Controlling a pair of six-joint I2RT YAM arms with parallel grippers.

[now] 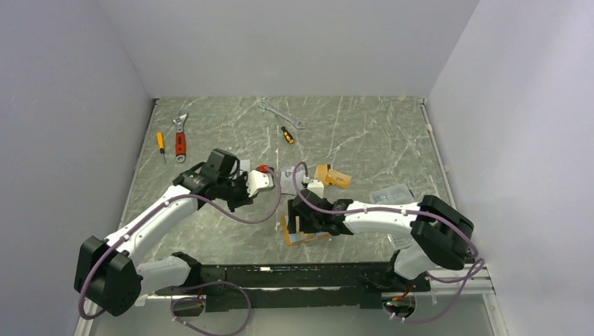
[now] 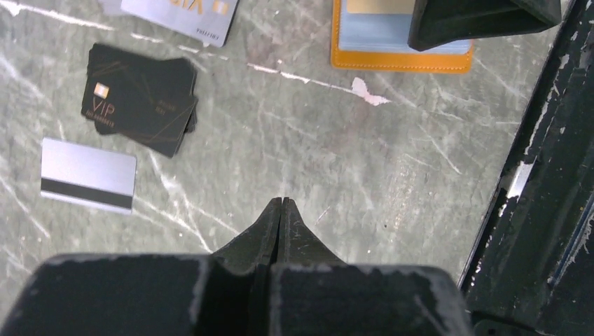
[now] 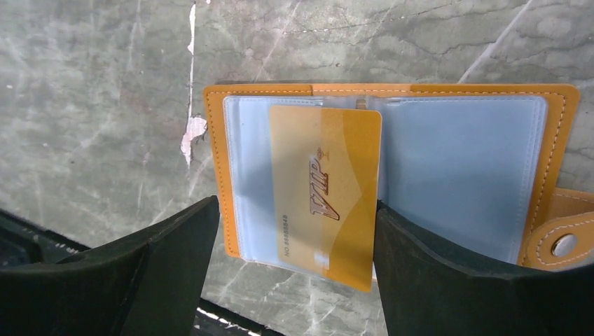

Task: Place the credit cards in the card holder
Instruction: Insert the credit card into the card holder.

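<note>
Right pincer [image 3: 295, 210] spread astride orange card [image 3: 326, 189] on card holder [image 3: 562, 133] — seemingly loose; left pincer [image 2: 281, 203] pressed together

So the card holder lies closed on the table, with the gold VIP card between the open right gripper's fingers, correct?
Not quite. The card holder lies open, clear pockets up, as the right wrist view shows. The gold VIP card is indeed between the fingers of the open right gripper.
</note>
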